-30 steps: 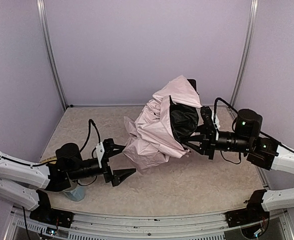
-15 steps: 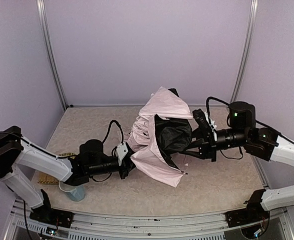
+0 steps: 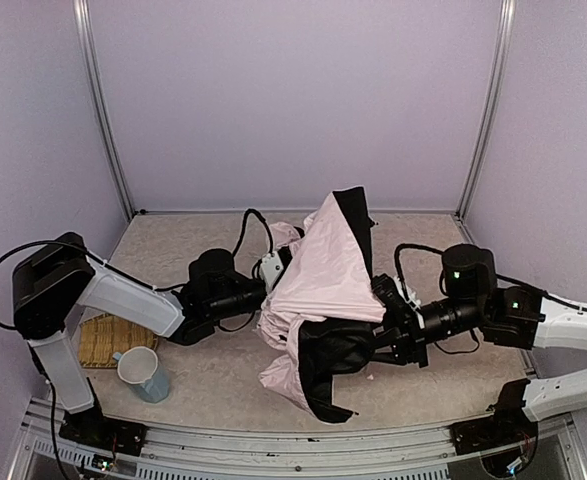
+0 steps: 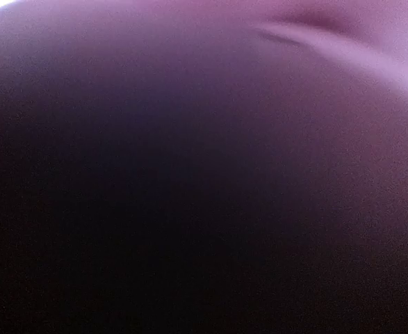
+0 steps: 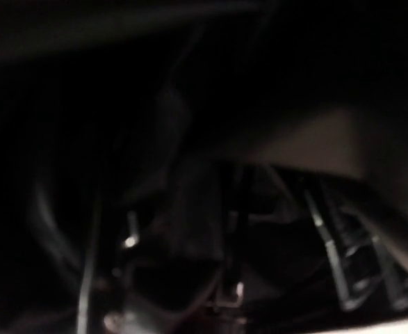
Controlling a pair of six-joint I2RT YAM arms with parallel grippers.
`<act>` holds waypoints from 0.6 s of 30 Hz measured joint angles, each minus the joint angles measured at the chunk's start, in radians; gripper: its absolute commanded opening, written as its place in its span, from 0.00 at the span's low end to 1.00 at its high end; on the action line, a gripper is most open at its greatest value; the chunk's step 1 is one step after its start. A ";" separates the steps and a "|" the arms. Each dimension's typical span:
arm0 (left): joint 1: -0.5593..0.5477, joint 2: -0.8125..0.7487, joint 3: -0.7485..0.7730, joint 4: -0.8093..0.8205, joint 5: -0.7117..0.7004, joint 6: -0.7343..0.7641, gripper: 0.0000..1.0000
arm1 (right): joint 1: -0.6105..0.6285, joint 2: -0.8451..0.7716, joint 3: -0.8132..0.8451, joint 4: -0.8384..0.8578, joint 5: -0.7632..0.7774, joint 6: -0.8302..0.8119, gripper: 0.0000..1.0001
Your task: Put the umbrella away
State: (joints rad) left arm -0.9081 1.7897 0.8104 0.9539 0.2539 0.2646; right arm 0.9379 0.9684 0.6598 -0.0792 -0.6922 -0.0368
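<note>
The umbrella [image 3: 323,265] is held half open above the middle of the worktop [image 3: 453,385], with pink cloth on top and black lining hanging toward the front. The left arm [image 3: 133,300] reaches into it from one side and the right arm [image 3: 493,312] from the other. The left fingers and the right fingers are hidden in the cloth, so I cannot tell if they are wide, narrow or holding it. 1 blue cup [image 3: 143,372] stands just beside a woven mat [image 3: 98,338].

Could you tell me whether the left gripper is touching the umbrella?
Touching. In the top external view the left gripper is pushed into the folds of the umbrella, whose pink fabric fills the left wrist view.
</note>
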 measured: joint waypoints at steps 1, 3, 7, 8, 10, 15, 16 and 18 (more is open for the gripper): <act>0.000 0.010 0.005 0.001 0.006 0.002 0.13 | 0.008 0.001 -0.035 0.027 0.011 0.010 0.00; 0.005 0.042 0.013 0.006 0.028 0.002 0.14 | 0.029 0.011 -0.115 0.100 0.040 0.040 0.00; 0.013 0.111 0.013 0.011 0.055 -0.006 0.14 | 0.067 0.103 -0.238 0.244 0.092 0.103 0.00; 0.015 0.126 0.013 0.011 0.057 -0.010 0.14 | 0.079 0.138 -0.262 0.275 0.105 0.119 0.00; 0.018 0.157 0.013 0.021 0.061 -0.020 0.14 | 0.098 0.202 -0.301 0.325 0.133 0.150 0.00; 0.021 0.215 0.019 0.047 0.061 -0.047 0.12 | 0.115 0.334 -0.353 0.409 0.179 0.221 0.00; 0.021 0.227 0.024 0.048 0.060 -0.053 0.11 | 0.115 0.360 -0.357 0.425 0.187 0.235 0.00; 0.021 0.247 0.033 0.051 0.056 -0.060 0.10 | 0.116 0.406 -0.359 0.458 0.192 0.259 0.00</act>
State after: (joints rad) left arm -0.8867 2.0365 0.8436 1.0046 0.3096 0.2043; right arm 1.0534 1.3739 0.3008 0.3786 -0.4999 0.2222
